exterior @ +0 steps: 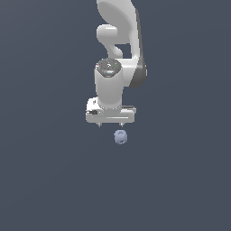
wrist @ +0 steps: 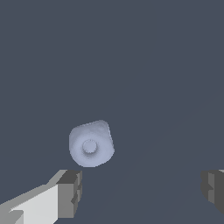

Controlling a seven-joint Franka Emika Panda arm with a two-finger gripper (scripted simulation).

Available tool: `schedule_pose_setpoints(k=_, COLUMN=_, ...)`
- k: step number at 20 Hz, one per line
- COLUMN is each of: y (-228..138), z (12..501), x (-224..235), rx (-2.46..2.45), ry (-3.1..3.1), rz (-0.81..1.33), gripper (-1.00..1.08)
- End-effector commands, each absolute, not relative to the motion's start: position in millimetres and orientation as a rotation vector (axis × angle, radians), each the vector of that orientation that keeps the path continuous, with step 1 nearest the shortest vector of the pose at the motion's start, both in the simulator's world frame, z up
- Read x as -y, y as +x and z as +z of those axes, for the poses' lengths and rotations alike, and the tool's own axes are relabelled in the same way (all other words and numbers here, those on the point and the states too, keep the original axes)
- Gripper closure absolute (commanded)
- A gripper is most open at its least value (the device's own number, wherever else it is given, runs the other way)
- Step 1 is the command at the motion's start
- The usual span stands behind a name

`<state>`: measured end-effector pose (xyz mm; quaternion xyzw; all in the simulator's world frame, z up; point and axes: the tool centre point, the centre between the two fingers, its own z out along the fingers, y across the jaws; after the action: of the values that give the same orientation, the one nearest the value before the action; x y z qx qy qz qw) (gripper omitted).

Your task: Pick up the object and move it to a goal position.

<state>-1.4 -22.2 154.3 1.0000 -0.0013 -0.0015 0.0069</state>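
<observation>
The object [exterior: 120, 137] is a small pale lavender-blue rounded lump with a ring-like hollow on its face, lying on the flat grey floor. In the exterior view it sits just below the white gripper [exterior: 110, 125], slightly toward the exterior view's right. In the wrist view the object [wrist: 91, 144] lies ahead of the gripper [wrist: 142, 188], outside the gap between the fingers and nearer to one finger [wrist: 70, 192]. The other finger [wrist: 213, 189] stands far apart from it. The jaws are wide open and empty.
The white arm [exterior: 118, 40] rises behind the gripper in the exterior view. The plain dark grey floor [exterior: 180, 180] fills the rest of both views.
</observation>
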Motion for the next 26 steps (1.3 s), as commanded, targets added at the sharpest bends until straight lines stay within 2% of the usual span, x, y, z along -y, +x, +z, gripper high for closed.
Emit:
schedule_pose_setpoints(k=1, y=-1.4, z=154.3, x=22.2, rx=0.004, ry=3.128, rz=-0.005, gripper=-0.92)
schedule_pose_setpoints(k=15, y=1.8, z=159.3, x=6.7, rx=-0.004, ry=3.157, rz=-0.009, gripper=-0.92)
schedule_pose_setpoints(k=26, y=-2.7, z=108.7, x=-18.4, rx=-0.289, ry=3.13, rz=-0.003, gripper=-0.92)
